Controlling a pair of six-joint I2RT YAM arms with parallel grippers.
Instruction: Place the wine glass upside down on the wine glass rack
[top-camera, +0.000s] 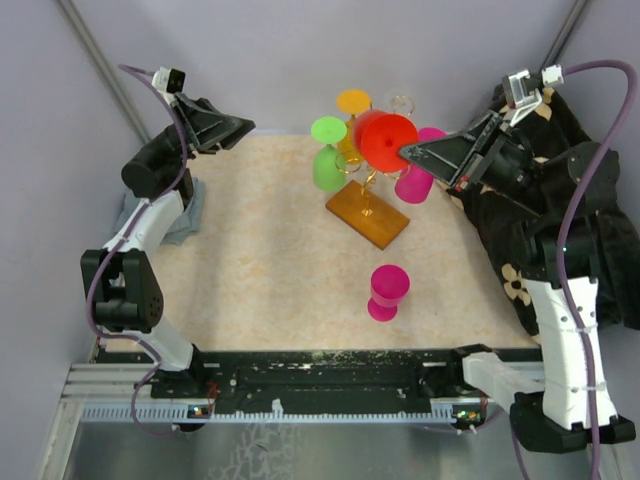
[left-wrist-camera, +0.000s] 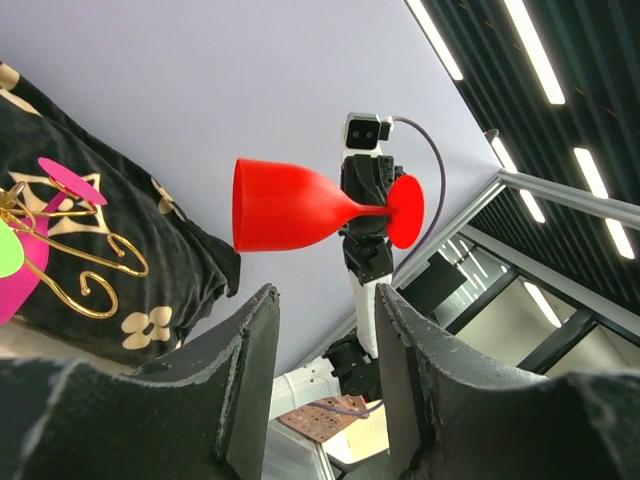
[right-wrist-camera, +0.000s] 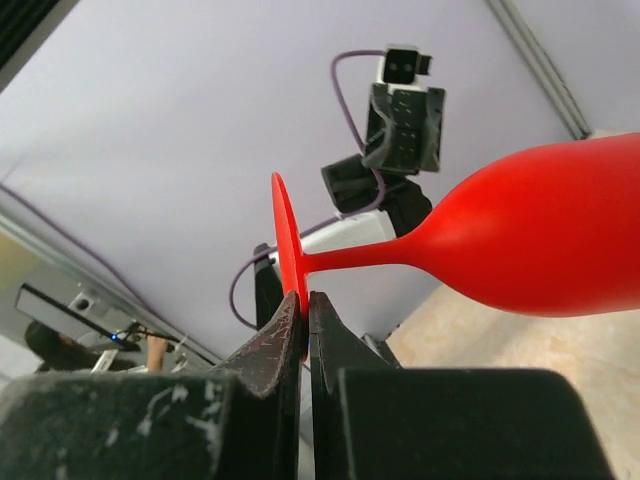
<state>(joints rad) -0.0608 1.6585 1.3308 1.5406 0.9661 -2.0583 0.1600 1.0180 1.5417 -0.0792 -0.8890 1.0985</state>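
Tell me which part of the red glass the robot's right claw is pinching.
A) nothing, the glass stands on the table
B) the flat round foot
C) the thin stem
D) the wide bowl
B: in the right wrist view the right gripper is shut on the edge of the flat round foot of the red glass, which lies sideways in the air with stem and bowl sticking out free.

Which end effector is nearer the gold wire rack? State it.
Right. The right end effector holds the red wine glass beside the rack; the left end effector hangs open, well off to its left.
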